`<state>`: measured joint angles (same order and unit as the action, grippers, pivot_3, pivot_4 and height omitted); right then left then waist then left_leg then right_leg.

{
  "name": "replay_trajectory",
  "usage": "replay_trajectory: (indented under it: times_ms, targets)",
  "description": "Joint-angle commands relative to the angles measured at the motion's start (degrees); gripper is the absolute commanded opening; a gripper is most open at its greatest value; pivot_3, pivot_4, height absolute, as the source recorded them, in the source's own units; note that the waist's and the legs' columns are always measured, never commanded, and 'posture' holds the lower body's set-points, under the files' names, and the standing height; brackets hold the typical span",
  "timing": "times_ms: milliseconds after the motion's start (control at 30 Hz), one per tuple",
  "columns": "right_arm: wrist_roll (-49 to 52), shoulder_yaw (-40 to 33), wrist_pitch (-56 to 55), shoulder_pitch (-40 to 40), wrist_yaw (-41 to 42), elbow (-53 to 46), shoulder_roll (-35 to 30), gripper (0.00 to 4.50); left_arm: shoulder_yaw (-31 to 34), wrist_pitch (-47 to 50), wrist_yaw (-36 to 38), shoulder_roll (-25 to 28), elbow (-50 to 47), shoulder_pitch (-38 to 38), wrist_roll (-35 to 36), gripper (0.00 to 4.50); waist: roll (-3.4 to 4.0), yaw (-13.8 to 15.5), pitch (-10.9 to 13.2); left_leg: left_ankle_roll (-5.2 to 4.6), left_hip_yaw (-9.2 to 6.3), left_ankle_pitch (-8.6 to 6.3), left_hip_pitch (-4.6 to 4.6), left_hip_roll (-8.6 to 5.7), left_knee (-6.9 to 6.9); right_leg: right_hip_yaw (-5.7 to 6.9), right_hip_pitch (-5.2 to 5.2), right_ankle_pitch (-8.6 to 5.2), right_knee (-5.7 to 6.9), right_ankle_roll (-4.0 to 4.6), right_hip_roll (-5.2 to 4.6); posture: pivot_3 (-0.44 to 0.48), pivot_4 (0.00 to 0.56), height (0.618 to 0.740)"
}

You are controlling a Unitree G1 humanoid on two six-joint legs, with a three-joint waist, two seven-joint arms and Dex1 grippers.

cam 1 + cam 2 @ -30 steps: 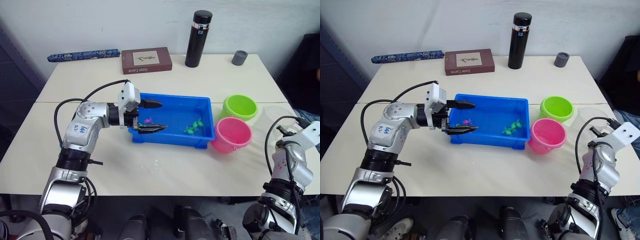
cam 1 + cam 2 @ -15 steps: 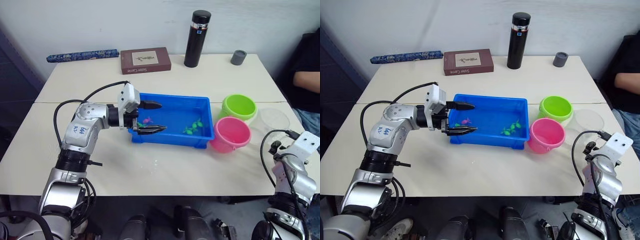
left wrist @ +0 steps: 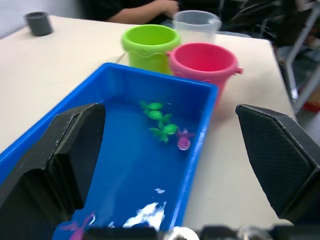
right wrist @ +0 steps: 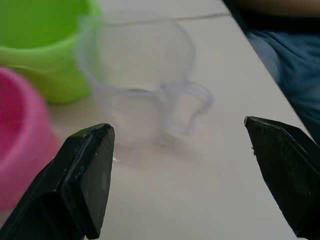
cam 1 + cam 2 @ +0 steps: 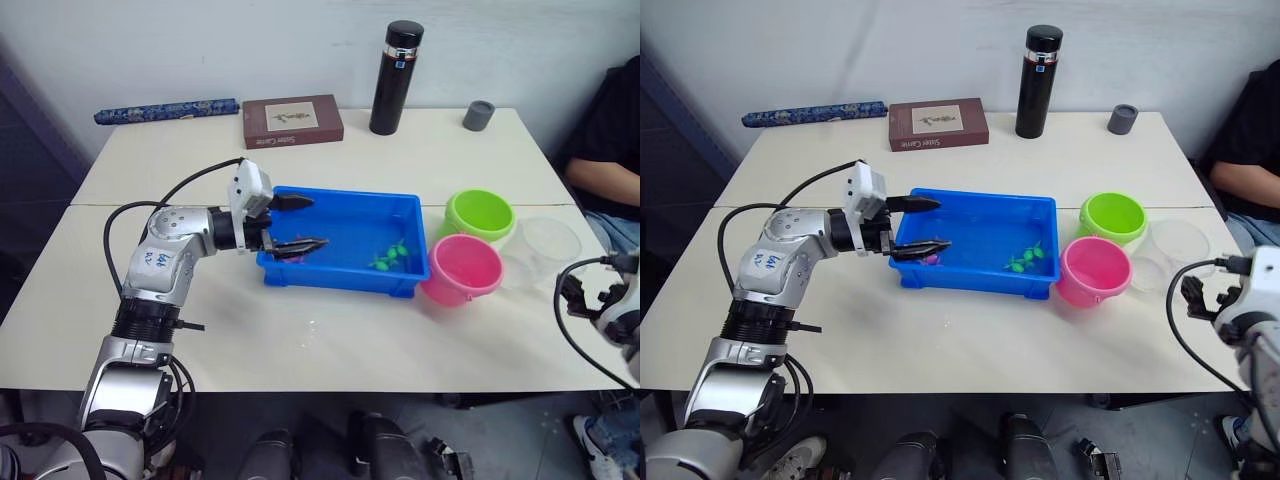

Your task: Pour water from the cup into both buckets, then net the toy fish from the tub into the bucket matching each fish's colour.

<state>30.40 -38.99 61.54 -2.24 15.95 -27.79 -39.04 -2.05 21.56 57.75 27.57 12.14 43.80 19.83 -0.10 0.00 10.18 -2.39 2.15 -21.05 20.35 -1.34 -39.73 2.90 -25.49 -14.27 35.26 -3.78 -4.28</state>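
While your left tool (image 5: 296,222) hangs over the 9 o'clock end of the blue tub (image 5: 345,278), its two black fingers are spread wide and grip nothing. Your right tool (image 4: 185,175) is likewise wide open and empty, pointing at the clear measuring cup (image 4: 145,95) from just in front of it.

The tub sits mid-counter (image 5: 250,340) with water in it. Green toy fish (image 5: 388,256) cluster toward its 3 o'clock end, and in the left wrist view a pink fish (image 3: 183,142) lies just beside them. Another pink fish (image 5: 930,258) shows at the 9 o'clock end, under your left tool.

At 3 o'clock of the tub stand the pink bucket (image 5: 463,268), touching the tub's corner, and the lime green bucket (image 5: 479,214) just behind it at 12 o'clock. The cup stands upright at 3 o'clock of both buckets, near the counter edge.

At the far edge rest a black flask (image 5: 397,77), a grey cap (image 5: 479,114), a brown book (image 5: 292,120) and a blue patterned roll (image 5: 166,110). A person's arm (image 5: 1252,180) shows at 3 o'clock.
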Motion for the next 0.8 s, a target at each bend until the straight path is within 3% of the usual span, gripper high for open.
replay_trajectory:
  times_ms: [33,167,300,500,800]
  targets:
    - [5.16,-0.24,-5.42,4.05,14.34,-3.79,-5.54,4.41,2.85,1.75,-3.57,2.16,0.55,0.66,-0.85,4.50,-0.02,0.04,0.01,0.01,0.00,0.00,-0.01,0.00,0.06,0.02,0.00,0.00,-0.06,0.00,0.03,0.000,0.150,0.740]
    - [6.32,4.32,-12.20,5.05,24.14,-4.38,-9.34,4.41,5.67,4.82,-7.09,4.60,0.31,-0.83,-0.59,4.50,-0.04,-0.07,0.03,0.02,0.03,0.01,-0.01,0.01,0.05,-0.02,0.01,0.03,-0.08,-0.06,0.04,0.000,0.150,0.740]
    - [8.67,12.74,-17.67,4.04,31.35,-7.34,-8.80,4.41,9.20,7.72,-11.10,7.05,-2.01,-5.20,-0.41,4.50,-0.09,-0.01,0.05,0.10,-0.02,0.03,-0.03,0.03,0.07,0.01,0.01,0.03,-0.15,-0.06,0.03,0.000,0.150,0.740]
    - [5.45,24.13,-24.74,1.72,34.21,-6.73,-6.60,4.41,12.16,8.15,-15.29,8.24,-5.25,-11.88,-0.76,4.50,-0.23,0.46,0.11,0.13,-0.05,0.03,-0.01,-0.03,0.03,0.06,0.03,0.05,-0.27,-0.08,-0.13,0.000,0.150,0.740]
    - [3.03,31.53,-30.74,-1.63,36.71,-2.63,-4.58,4.41,15.70,2.40,-18.49,10.08,-1.31,-18.52,-2.60,4.50,-0.23,1.33,0.11,0.15,-0.05,0.01,-0.01,-0.04,0.01,0.08,0.02,0.04,-0.40,-0.08,-0.16,0.000,0.150,0.740]
